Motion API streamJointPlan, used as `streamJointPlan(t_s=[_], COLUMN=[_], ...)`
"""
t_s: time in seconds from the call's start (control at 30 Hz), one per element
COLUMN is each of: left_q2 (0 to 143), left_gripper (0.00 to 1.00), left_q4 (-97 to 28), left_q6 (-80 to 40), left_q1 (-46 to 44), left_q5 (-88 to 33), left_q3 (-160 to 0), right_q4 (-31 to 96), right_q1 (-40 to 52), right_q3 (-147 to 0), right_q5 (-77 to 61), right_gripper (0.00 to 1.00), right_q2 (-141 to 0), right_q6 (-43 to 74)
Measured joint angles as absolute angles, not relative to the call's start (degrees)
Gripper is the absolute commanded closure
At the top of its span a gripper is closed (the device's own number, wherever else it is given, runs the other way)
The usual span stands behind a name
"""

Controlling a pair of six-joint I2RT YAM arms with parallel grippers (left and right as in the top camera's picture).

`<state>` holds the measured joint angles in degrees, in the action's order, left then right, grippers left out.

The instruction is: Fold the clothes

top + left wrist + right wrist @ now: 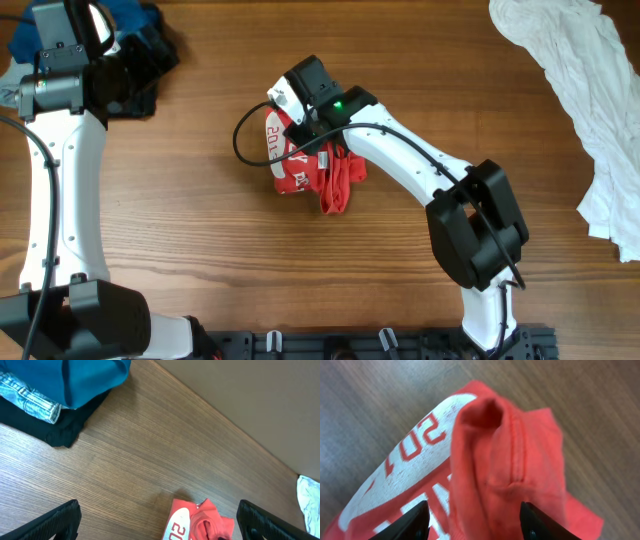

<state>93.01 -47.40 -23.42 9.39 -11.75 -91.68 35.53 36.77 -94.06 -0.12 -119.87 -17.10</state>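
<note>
Overhead faces down (wrist views share red T-shirt (520, 460))

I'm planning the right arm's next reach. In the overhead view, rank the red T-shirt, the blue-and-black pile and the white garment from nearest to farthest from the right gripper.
1. Red T-shirt: mid-table, right at the right gripper.
2. Blue-and-black pile: top left corner of the view.
3. White garment: right edge, farthest.

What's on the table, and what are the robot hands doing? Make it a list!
shirt: red, bunched up, middle of table
right gripper: open, over the shirt, a fold between its fingers
left gripper: open, empty
pile: blue and black clothes, far left corner
white cloth: right edge
</note>
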Motion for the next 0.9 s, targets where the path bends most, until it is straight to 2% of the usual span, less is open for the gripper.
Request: streamJointPlan(t_s=[0.07,0.13,0.23,0.27,0.57,0.83,0.9], left_q2=[93.03,93.03,93.12,93.19,95.90,95.94,95.94], left_gripper=[0.00,0.00,0.00,0.00,0.00,0.00,0.00], left_q4=[-47.40,-47.40,-47.40,-47.42,-47.83,-48.12,-48.51], left_q6=[-23.42,-23.42,-23.40,-23.31,-23.27,-22.06,-21.47], left_q1=[9.39,9.39,9.39,9.39,9.39,9.39,9.39], left_q5=[-11.75,-11.75,-11.77,-11.75,-11.75,-11.73,-11.55], left_q3=[-91.68,-91.68,-91.68,-91.68,-91.68,-91.68,-91.68], right_q4=[34.59,34.13,34.20,34.22,34.15,34.02,34.04], right_q1=[36.77,36.77,36.77,36.77,35.62,23.03,19.68], right_q3=[-94.06,-94.06,-94.06,-94.06,-94.91,-96.88,-96.88], right_q5=[0.30,0.51,0.71,0.73,5.19,-5.82,-9.02], right_gripper=[0.48,0.61,0.90,0.96,0.94,0.92,0.87], right_q2=[-120.20,-121.03,-122.45,-122.58,-122.58,-122.45,-122.48], right_q6=[-17.30,-17.65,-18.09,-17.93,-11.46,-2.39,-0.34])
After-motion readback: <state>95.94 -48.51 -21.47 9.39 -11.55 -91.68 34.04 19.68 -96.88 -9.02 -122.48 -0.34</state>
